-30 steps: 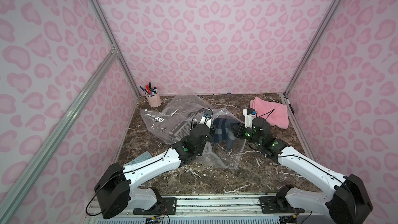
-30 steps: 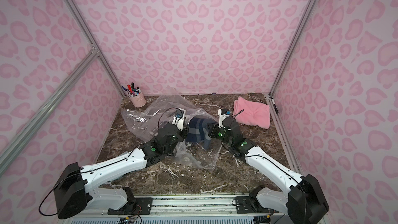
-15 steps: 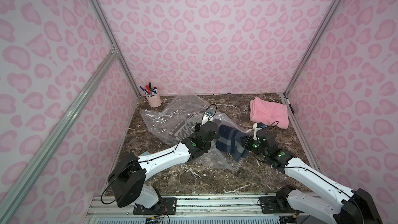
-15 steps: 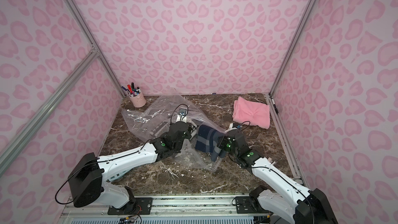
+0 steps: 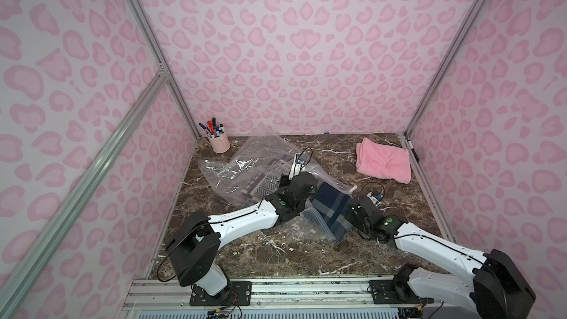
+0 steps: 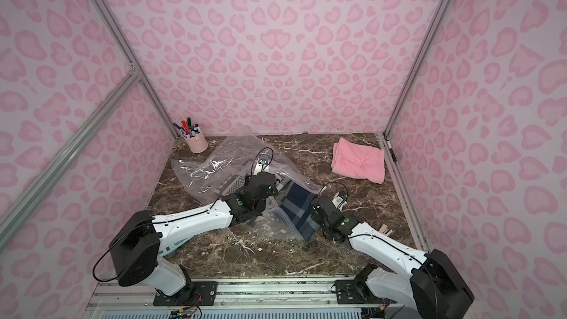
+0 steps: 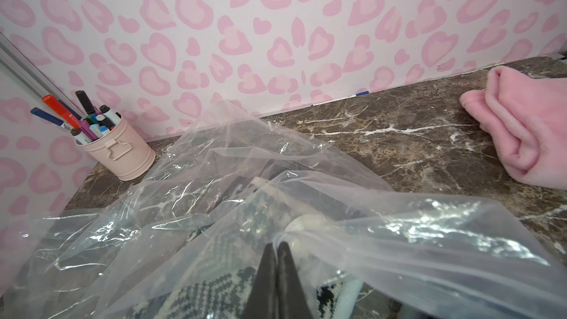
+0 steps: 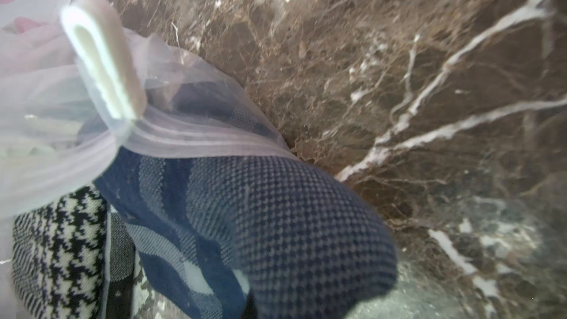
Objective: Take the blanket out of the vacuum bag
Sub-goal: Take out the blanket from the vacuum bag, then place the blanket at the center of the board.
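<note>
The left gripper (image 7: 277,250) pinches the clear film of the vacuum bag (image 5: 245,164), jaws pressed together, probably to anchor it so that the right gripper (image 5: 351,217), clamped on the navy checked blanket (image 5: 331,210), can draw it out. The blanket lies about half outside the bag's mouth. Both arms stretch low over the table (image 5: 276,250), wrists near each other.

The left arm (image 5: 245,220) and the right arm (image 5: 435,245) are white, with big black round joints (image 5: 196,250), thin black cables (image 5: 372,183) and little green lights (image 5: 281,203).
</note>
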You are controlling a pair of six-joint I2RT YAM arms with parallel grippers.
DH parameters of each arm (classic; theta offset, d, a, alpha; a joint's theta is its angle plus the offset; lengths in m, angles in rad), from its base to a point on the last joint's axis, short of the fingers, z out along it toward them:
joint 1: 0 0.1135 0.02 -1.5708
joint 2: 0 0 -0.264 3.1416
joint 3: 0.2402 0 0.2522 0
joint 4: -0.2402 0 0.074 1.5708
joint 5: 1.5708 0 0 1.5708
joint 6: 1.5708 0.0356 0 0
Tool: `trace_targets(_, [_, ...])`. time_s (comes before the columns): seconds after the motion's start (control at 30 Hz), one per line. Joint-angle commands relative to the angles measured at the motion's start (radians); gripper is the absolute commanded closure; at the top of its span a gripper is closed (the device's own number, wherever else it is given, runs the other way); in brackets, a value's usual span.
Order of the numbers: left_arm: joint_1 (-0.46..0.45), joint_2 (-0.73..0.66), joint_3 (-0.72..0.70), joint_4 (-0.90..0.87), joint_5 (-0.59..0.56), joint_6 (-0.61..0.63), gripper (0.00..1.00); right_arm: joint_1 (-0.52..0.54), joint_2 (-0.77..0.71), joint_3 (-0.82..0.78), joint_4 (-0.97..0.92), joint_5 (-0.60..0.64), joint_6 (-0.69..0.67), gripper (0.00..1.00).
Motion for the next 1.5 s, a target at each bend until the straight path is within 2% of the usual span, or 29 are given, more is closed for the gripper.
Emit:
trace_targets(0.0, [0.004,-0.016,-0.005,-0.014,-0.067,-0.022,0.96,-0.006,0.039,0.07,-0.179,0.132,-0.029,1.0])
trace_targets(0.13, [0.011,-0.031,-0.037,0.004,-0.066,-0.026,0.96,-0.016,0.102,0.146,-0.289,0.226,-0.06,1.0])
trace_targets(0.23, [0.012,-0.018,-0.032,-0.021,-0.081,-0.029,0.96,-0.053,0.107,0.145,-0.266,0.199,-0.089,1.0])
trace_targets(0.3, [0.014,-0.004,-0.034,-0.024,-0.088,-0.029,0.96,-0.064,0.073,0.137,-0.223,0.178,-0.097,1.0])
trace_targets(0.4, [0.014,0.011,-0.049,-0.026,-0.081,-0.046,0.96,-0.12,-0.002,0.12,-0.111,0.03,-0.141,1.0])
trace_targets(0.5, [0.014,0.025,-0.077,-0.001,-0.085,-0.061,0.96,-0.143,-0.075,0.143,-0.077,-0.042,-0.174,1.0])
trace_targets(0.73, [0.031,0.11,-0.022,-0.063,-0.182,-0.103,0.96,-0.165,-0.221,0.252,-0.202,0.006,-0.212,1.0])
trace_targets(0.87, [0.058,0.162,0.025,-0.111,-0.204,-0.138,0.96,-0.211,-0.309,0.235,-0.236,0.011,-0.205,1.0])
trace_targets(1.03, [0.103,0.168,0.039,-0.144,-0.229,-0.191,0.96,-0.281,-0.34,0.171,-0.26,0.005,-0.215,1.0])
trace_targets(1.13, [0.146,0.13,0.021,-0.121,-0.231,-0.208,0.96,-0.288,-0.325,0.096,-0.22,0.051,-0.176,1.0])
trace_targets(1.27, [0.207,0.076,0.02,-0.079,-0.266,-0.206,0.96,-0.289,-0.229,0.003,-0.134,0.047,-0.098,1.0])
trace_targets(1.47, [0.262,0.048,0.04,0.012,-0.229,-0.145,0.96,-0.292,-0.121,-0.027,-0.078,0.106,-0.078,1.0])
